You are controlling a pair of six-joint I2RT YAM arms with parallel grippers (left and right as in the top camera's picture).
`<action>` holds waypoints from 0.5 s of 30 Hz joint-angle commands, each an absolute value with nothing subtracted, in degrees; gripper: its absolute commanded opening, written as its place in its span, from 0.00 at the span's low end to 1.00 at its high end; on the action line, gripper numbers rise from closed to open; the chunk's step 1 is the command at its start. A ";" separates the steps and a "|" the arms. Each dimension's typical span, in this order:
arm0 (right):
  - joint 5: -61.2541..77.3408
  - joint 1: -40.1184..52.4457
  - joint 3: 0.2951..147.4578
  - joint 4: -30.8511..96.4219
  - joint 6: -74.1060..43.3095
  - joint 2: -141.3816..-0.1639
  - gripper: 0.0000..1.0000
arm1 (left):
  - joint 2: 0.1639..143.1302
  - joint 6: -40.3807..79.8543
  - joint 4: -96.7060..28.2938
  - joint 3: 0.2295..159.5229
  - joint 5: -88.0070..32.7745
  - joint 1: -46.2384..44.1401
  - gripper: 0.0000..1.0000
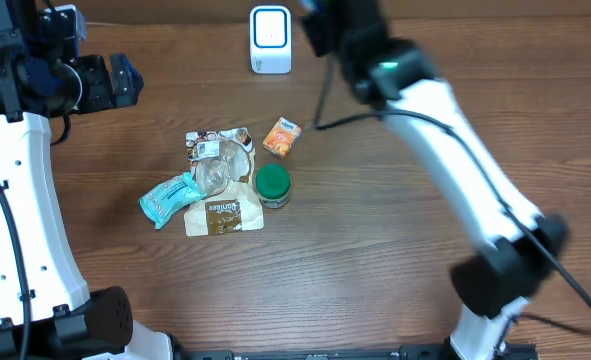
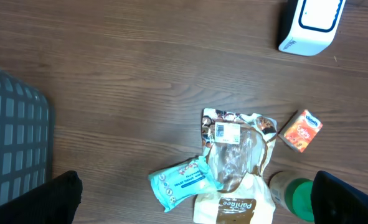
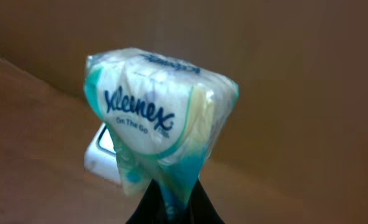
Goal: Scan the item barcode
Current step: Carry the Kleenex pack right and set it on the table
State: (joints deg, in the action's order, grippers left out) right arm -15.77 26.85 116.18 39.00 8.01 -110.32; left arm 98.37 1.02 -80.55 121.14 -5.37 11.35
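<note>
One Kleenex pack [image 3: 162, 118] pinched in the right jaws, clear of the worktop [image 1: 375, 260].
Clamped shut on the pack's crimped lower end, the bulk of it standing straight above the right jaws, logo side toward the wrist camera. Just beyond the pack and lower down, a white scanner [image 3: 99, 152] with a blue-rimmed window. Spread wide and holding nothing, the left jaws, dark fingertips [image 2: 53, 199] at the two lower corners of the left wrist view. Beneath and between those open jaws, on the worktop: a teal packet [image 2: 180, 180], a clear pouch [image 2: 236, 152] lying over a brown bag [image 2: 233, 205], a green-lidded jar [image 2: 296, 196] and a small orange box [image 2: 301, 130], the jar just beside the bag. Off to one side of the left jaws, a grey grid basket [image 2: 12, 143].
</note>
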 commanded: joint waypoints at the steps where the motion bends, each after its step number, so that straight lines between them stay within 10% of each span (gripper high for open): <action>1: -9.17 22.55 116.33 51.90 -14.81 -106.19 0.04 | 98.15 -0.25 -80.36 121.97 -5.78 11.22 1.00; 6: 0.86 13.67 112.71 71.96 -24.16 -106.59 0.04 | 98.15 -0.25 -80.34 121.97 -5.78 11.22 1.00; 15: 7.55 1.74 88.84 62.57 -23.53 -106.65 0.04 | 98.15 -0.25 -80.34 121.97 -5.78 11.22 1.00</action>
State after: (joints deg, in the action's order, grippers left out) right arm 3.38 4.67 94.85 65.80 -22.50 -106.91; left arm 98.37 1.02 -80.53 121.14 -5.34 11.35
